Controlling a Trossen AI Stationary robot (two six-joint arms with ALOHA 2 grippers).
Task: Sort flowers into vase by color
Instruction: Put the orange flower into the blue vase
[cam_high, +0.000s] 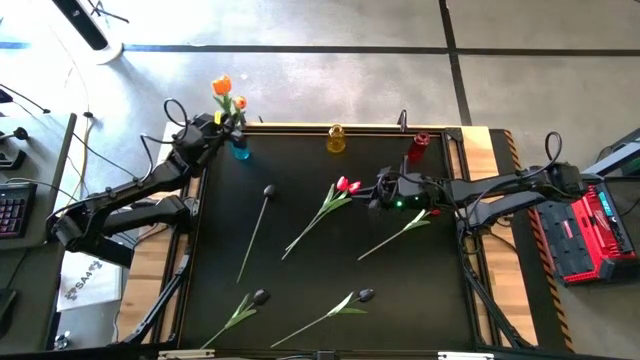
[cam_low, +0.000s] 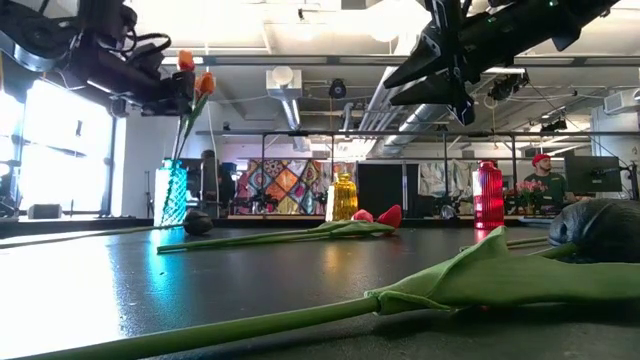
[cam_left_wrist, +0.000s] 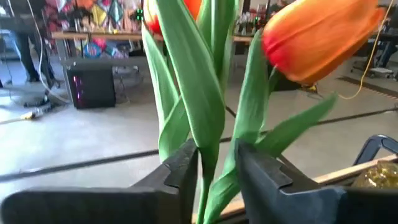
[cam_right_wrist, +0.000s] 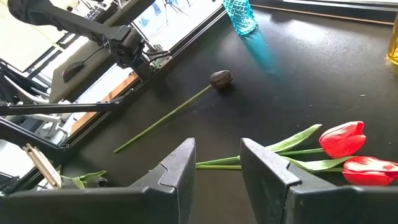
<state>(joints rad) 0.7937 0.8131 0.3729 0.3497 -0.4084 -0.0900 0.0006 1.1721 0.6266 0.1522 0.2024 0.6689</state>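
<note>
Two orange tulips (cam_high: 222, 85) stand with their stems in the blue vase (cam_high: 240, 152) at the table's far left. My left gripper (cam_high: 228, 120) is beside them above the vase, open around the stem and leaves of one orange tulip (cam_left_wrist: 317, 37). My right gripper (cam_high: 380, 190) is open and empty, hovering above two red tulips (cam_right_wrist: 342, 140) that lie flat mid-table. Three black tulips (cam_high: 268, 190) lie flat on the mat, one at centre left and two near the front edge. My left gripper has the orange tulip's stem and leaves (cam_left_wrist: 211, 155) between its two fingers, a little below the head. The fingers lie across the stem, coming from the table's left side. The tulip stands nearly upright, its lower stem (cam_low: 180, 140) running down into the blue vase (cam_low: 172, 195).
A yellow vase (cam_high: 336, 140) and a red vase (cam_high: 420, 145) stand along the far edge. Another green-stemmed flower (cam_high: 400, 232) lies under my right arm. The black mat has a raised wooden frame (cam_high: 480, 250) around it.
</note>
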